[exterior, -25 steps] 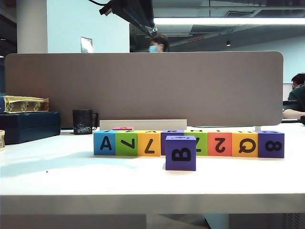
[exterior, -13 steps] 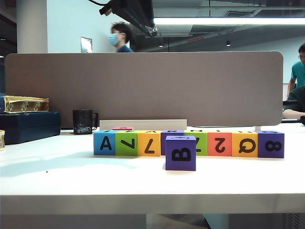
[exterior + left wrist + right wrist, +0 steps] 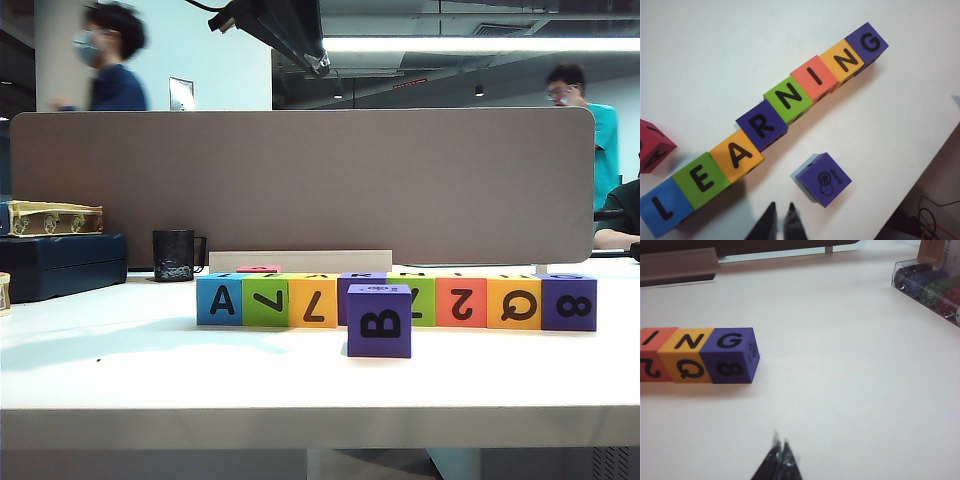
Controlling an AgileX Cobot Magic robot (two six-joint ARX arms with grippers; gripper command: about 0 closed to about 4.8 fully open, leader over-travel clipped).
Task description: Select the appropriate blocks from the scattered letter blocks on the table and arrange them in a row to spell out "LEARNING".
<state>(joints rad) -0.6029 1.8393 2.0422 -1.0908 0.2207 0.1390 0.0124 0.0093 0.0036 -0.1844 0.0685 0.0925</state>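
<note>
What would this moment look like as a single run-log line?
letter blocks: row spells LEARNING | purple B block: apart, in front | left gripper: shut, empty | right gripper: shut, empty

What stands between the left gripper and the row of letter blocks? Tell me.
Nothing visible. The left gripper, shut and empty, hovers beside the letter blocks spelling LEARNING, with bare table between. The loose purple cube sits off to one side of that gap.
</note>
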